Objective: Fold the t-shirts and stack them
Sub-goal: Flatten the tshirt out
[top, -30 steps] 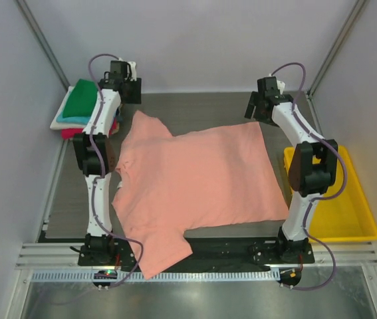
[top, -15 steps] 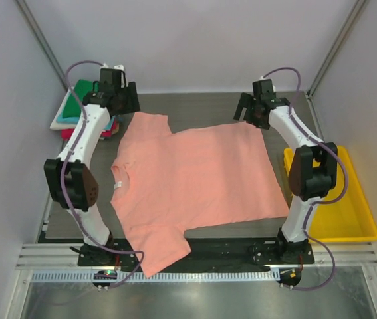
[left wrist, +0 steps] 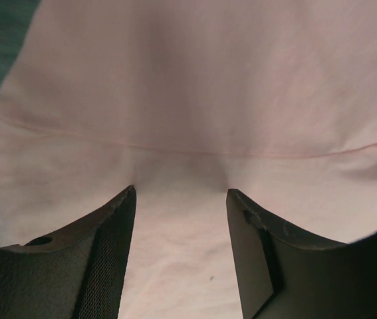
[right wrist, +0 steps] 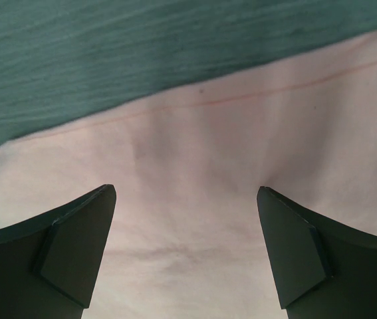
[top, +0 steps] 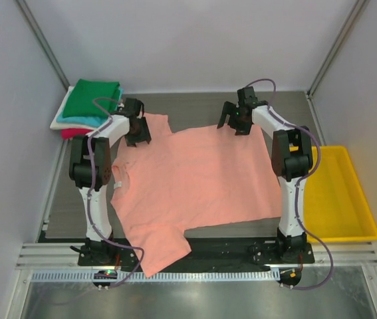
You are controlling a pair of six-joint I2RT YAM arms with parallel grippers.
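A salmon-pink t-shirt (top: 195, 176) lies spread flat on the dark table, neck to the left, one sleeve hanging over the front edge. My left gripper (top: 137, 133) is half open and low over the far-left sleeve; in the left wrist view (left wrist: 180, 193) its fingers press down on pink cloth (left wrist: 195, 119) near a seam. My right gripper (top: 235, 122) is open at the far edge of the shirt; in the right wrist view (right wrist: 187, 193) its fingers are over the cloth, short of the hem (right wrist: 241, 166), with bare table beyond. A stack of folded tees (top: 88, 106), green on top, sits at the far left.
A yellow plastic bin (top: 338, 199) stands at the right of the table. Grey walls close in the back and sides. A metal rail (top: 195, 256) runs along the front by the arm bases.
Both arms have come down and inward from the far corners onto the shirt's far edge. The left gripper left the folded stack area and now sits on the sleeve.
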